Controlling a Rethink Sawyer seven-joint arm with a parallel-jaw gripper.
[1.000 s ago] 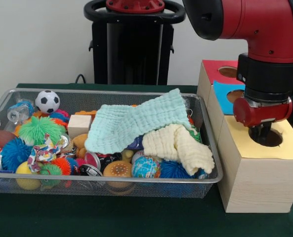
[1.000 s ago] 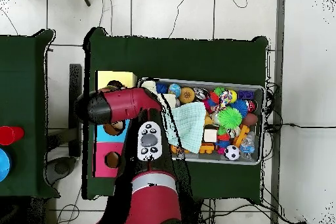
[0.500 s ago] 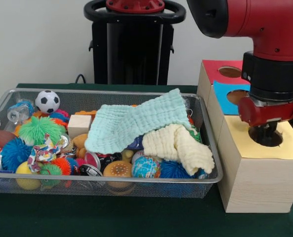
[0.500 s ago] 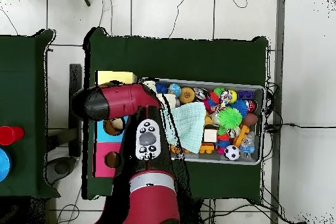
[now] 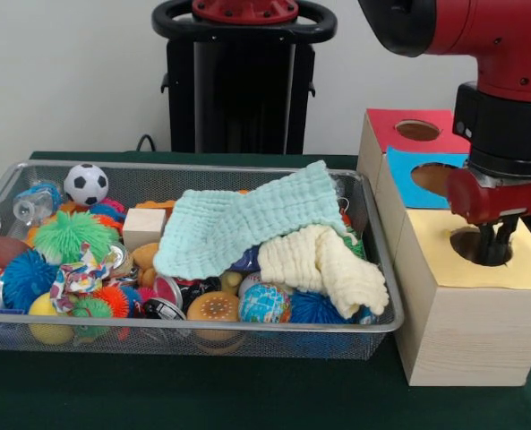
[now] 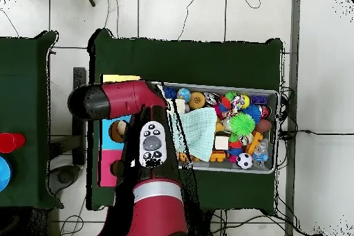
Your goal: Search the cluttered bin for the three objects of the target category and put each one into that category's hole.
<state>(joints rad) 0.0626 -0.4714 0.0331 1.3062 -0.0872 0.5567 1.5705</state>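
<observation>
The arm [image 5: 489, 45] is reaching down over the yellow-topped box [image 5: 466, 305]. The gripper [image 5: 495, 244] is pointing into that box's hole [image 5: 469, 245]; the jaws are closed.

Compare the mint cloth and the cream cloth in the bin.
The mint cloth is larger and lies spread on top of the pile; the cream cloth is smaller, bunched, partly tucked under the mint one, and droops toward the bin's front rim. Both are plain waffle-textured cloths covering toys.
</observation>
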